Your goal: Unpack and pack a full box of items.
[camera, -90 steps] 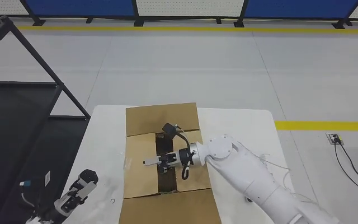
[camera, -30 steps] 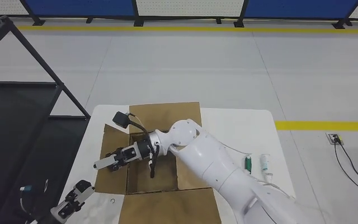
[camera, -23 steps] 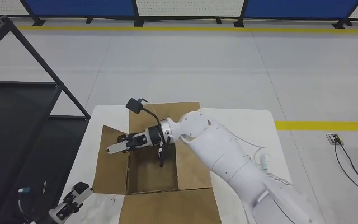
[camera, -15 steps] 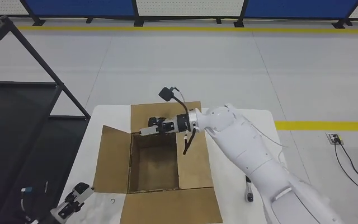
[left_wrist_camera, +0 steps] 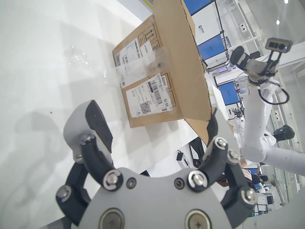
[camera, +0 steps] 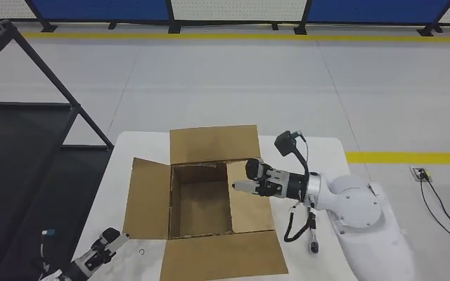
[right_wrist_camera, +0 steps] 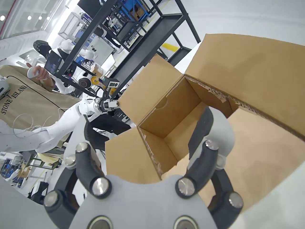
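Observation:
The cardboard box (camera: 148, 199) stands in the middle of the white table with all its flaps folded out, and its inside looks bare. My right gripper (camera: 238, 186) hovers open over the box's right flap, just beside the opening. In the right wrist view the right gripper (right_wrist_camera: 147, 134) holds nothing, and the box (right_wrist_camera: 171, 110) gapes below it. My left gripper (camera: 118, 237) sits low near the table's front left corner, apart from the box. It is open and empty in the left wrist view, where the left gripper (left_wrist_camera: 155, 125) faces the labelled side of the box (left_wrist_camera: 143, 89).
A small tool (camera: 313, 244) lies on the table (camera: 309, 151) right of the box, partly under the right arm. A tiny ring (camera: 141, 251) lies near the front left flap. A black metal rack (camera: 42, 140) stands off the table's left side.
The right gripper swept from the box's left side across to its right flap. The left and right flaps, shut at first, now lie open. The box shifted slightly right. The left gripper barely moved.

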Tool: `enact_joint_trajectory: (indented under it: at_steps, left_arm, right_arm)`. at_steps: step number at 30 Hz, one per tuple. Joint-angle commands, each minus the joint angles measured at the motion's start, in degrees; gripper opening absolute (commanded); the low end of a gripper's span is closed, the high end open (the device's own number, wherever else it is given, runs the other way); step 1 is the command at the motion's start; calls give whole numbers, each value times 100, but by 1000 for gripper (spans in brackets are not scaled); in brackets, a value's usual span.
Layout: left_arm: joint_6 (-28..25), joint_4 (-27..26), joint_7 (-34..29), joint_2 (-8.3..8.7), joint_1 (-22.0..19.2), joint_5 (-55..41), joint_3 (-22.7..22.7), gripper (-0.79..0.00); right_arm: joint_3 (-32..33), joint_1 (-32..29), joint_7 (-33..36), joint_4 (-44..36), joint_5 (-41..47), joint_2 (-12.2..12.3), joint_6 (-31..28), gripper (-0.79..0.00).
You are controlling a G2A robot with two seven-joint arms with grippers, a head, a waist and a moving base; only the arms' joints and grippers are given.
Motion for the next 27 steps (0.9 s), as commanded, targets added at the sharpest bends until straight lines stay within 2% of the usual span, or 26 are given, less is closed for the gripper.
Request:
enact_joint_trajectory:
  at_steps: [1,6,17,21,25,27]
  left_arm:
    - [-1,-20,6,-6,-1,-1,-14,0]
    - [-24,-74,3,-22,18,8,-35,0]
    - [-10,-73,-69,-50,-73,-15,63,0]
    - [55,11,-141,-53,-159,77,117,0]
    - [84,77,-166,-62,-222,138,197,0]
    - [77,90,-179,-66,-228,136,207,0]
  right_arm:
    - [293,-254,78,-384,-164,63,129,0]
    - [672,-474,380,-579,-674,166,881,0]
    - [562,-527,354,-543,-838,179,885,0]
    - [593,-529,663,-586,-1461,255,1094,0]
    - [808,-748,1021,-651,-2613,370,1563,0]
    - [810,-834,1099,-650,-2792,391,1699,0]
